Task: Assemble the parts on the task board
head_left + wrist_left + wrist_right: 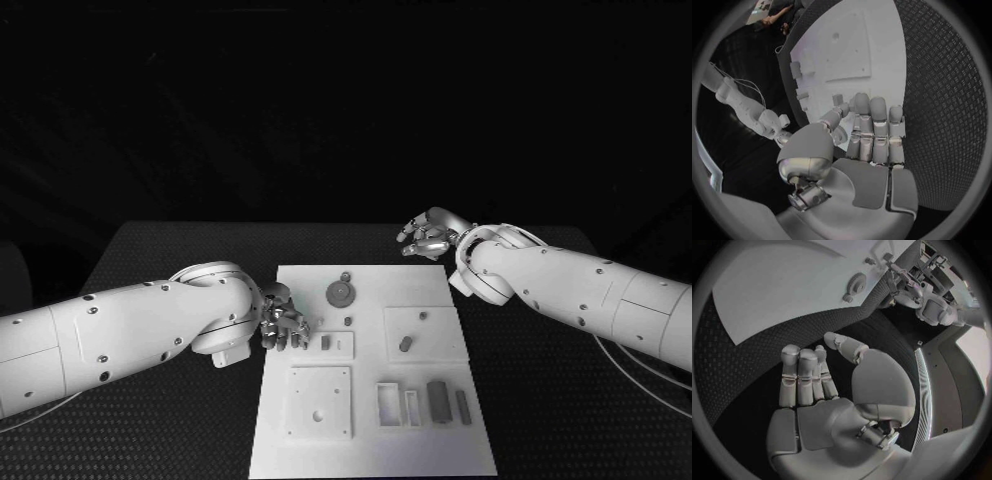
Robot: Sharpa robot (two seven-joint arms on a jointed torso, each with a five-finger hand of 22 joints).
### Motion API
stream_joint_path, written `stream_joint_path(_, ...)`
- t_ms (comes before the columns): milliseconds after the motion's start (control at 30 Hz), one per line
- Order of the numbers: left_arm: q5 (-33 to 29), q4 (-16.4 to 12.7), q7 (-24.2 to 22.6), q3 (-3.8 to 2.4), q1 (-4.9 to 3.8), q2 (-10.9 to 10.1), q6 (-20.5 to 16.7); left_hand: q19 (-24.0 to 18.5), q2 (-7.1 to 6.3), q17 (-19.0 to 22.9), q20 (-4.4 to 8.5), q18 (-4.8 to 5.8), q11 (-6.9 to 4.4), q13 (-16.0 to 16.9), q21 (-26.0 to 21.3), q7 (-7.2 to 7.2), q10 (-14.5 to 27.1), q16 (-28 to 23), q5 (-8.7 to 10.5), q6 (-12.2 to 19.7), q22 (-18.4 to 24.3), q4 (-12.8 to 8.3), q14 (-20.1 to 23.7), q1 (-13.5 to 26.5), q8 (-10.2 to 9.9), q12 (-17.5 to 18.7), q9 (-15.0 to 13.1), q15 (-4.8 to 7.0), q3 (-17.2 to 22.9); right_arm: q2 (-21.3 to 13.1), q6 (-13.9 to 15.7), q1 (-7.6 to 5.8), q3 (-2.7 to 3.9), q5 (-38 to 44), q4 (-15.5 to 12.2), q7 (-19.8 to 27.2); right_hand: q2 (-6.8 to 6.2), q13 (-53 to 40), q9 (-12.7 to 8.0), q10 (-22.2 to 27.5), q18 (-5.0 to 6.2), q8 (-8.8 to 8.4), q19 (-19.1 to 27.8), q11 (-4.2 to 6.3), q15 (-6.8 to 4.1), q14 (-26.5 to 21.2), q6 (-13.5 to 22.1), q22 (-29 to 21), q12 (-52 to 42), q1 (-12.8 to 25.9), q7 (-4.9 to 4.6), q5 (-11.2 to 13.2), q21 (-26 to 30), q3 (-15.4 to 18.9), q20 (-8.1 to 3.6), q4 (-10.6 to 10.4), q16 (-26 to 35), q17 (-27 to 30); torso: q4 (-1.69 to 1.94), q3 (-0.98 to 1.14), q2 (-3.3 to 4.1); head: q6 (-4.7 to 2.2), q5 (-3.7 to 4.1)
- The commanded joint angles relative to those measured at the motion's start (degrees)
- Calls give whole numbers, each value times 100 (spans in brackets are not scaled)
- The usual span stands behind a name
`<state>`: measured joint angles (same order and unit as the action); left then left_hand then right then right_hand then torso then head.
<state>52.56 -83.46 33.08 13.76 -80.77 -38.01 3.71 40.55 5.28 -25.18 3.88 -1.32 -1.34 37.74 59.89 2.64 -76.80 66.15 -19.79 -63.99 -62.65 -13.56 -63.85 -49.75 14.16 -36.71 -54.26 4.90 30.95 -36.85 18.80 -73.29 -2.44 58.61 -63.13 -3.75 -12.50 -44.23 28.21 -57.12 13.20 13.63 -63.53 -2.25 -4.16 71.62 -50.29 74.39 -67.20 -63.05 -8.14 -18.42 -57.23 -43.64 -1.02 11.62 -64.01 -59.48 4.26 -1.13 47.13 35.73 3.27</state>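
Fingers of the silver left hand [283, 325] lie together, extended, holding a small part, at the left edge of the white rectangular task board [447, 455]; small grey parts [437, 400] rest on it. Beyond its far right corner, the silver right hand [430, 235] hovers, fingers loosely curled, empty.

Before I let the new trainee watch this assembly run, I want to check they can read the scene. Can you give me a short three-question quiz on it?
1. True or false: the left robot hand holds one of the parts.
2. Multiple choice: where is the right robot hand? A) over the middle of the task board; B) over the black table, off the board's far right corner; C) resting on the round part.
3. Fill in: the round part lies near the board's ____ edge, far or near.

Key: 1 true, its fingers are together with a small part in them; 2 B; 3 far.
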Motion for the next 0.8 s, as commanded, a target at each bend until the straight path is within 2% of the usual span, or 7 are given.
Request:
stream_joint_path(33,100,-24,9,-1,2,5,-48,41,64,-7,678,28,-220,9,26,-18,-234,24,-19,-75,6,-187,3,-16,28,-31,-11,39,211,-6,-24,2,3,1,-10,43,7,7,-10,12,180,21,-3,11,2,-49,22,9,-34,25,-52,-19,37,-22,-20,-11,-24,9,4,2,-1,10,5)
stream_joint_path(367,107,4,-51,-1,36,29,40,50,63,-7,683,26,-222,10,34,-18,-238,25,-16,-74,7,-188,-3,-13,24,-30,-13,44,218,-11,-31,2,3,0,-17,46,8,11,-10,12,180,21,-3,11,2,-49,22,10,-37,27,-52,-19,38,-22,-20,-13,-25,10,3,-2,-1,14,-3)
stream_joint_path(800,374,-100,-103,-1,93,-24,-104,55,56,-3,688,25,-222,8,40,-16,-234,19,7,-63,9,-187,-3,-14,10,-21,-12,49,233,-27,-38,7,3,-8,-24,51,9,13,-10,13,180,21,-4,11,2,-49,22,11,-39,29,-53,-18,39,-22,-20,-14,-26,11,8,-1,0,22,2)
